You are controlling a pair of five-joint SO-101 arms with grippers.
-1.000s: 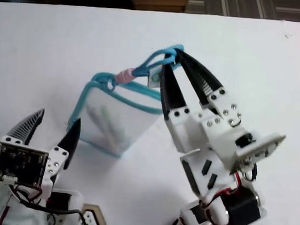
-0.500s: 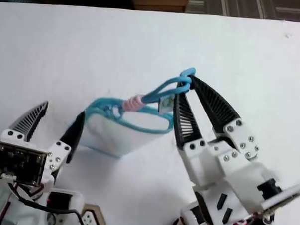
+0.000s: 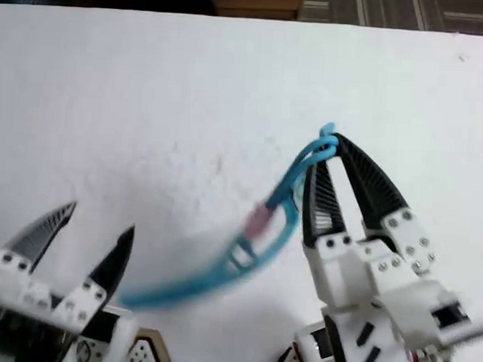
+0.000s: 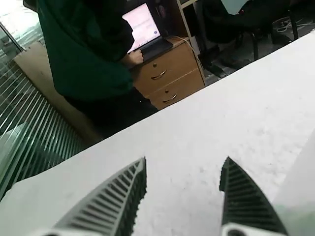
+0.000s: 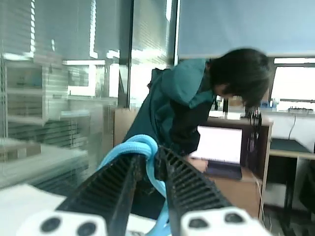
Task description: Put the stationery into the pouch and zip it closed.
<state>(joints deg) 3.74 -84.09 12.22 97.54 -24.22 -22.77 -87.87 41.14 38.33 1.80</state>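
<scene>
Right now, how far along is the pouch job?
Done: unconfirmed; the pouch shows neither its contents nor its zip clearly enough to tell. In hand: the right gripper is shut on the blue loop, pouch hanging off it. The left gripper is open and empty over the table. Left: check the zip, close it if open.

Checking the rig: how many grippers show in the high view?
2. The left gripper, open, near left; the right gripper, near right, shut on the pouch's blue loop.

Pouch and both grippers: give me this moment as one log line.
right gripper: shut on pouch loop | pouch: blurred between grippers, zip state unclear | left gripper: jaws open, empty
</scene>
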